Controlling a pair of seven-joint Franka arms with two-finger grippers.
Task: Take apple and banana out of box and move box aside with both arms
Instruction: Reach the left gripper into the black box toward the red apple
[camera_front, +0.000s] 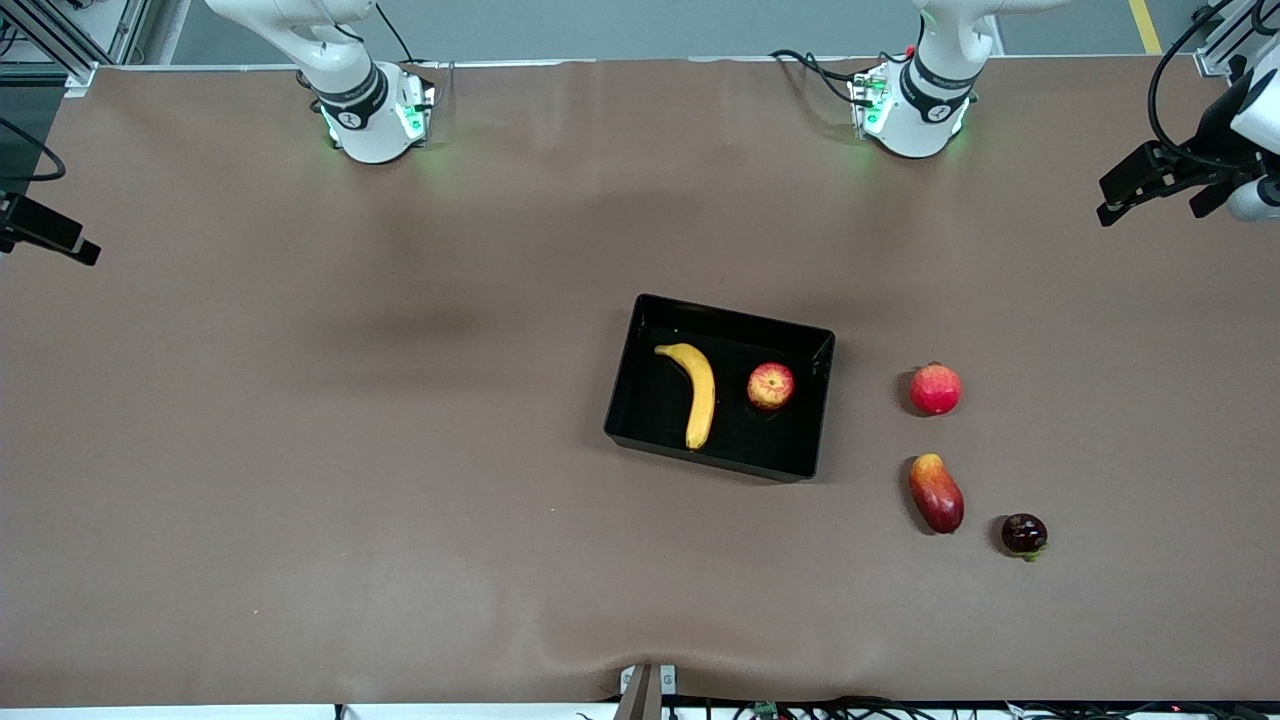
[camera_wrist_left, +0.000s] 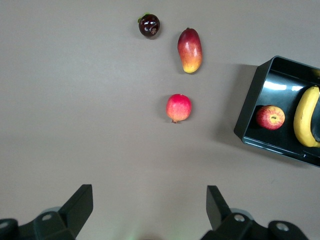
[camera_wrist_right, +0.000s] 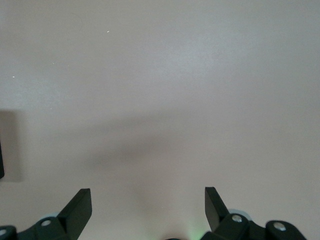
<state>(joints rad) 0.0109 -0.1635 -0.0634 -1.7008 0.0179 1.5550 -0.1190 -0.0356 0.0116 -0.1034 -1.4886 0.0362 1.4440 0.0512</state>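
The black tray (camera_front: 640, 400) lies mid-table, toward the left arm's end. The yellow banana (camera_front: 697, 392) and the red-and-yellow streaked apple (camera_front: 771, 386) lie in it, side by side and apart. In the left wrist view the tray (camera_wrist_left: 250, 112) shows at the edge with the apple (camera_wrist_left: 270, 117) and the banana (camera_wrist_left: 306, 117) in it. My left gripper (camera_wrist_left: 150, 192) is open and empty, high over bare table between its base and the loose fruits. My right gripper (camera_wrist_right: 148, 195) is open and empty, high over bare table. Both hands show in the front view.
A plain red round fruit (camera_front: 935, 390), a red-orange mango (camera_front: 936, 493) and a dark purple fruit (camera_front: 1024, 534) lie beside the tray toward the left arm's end. They also show in the left wrist view: red fruit (camera_wrist_left: 178, 107), mango (camera_wrist_left: 190, 50), dark fruit (camera_wrist_left: 149, 25). My dark grippers overhang both table ends.
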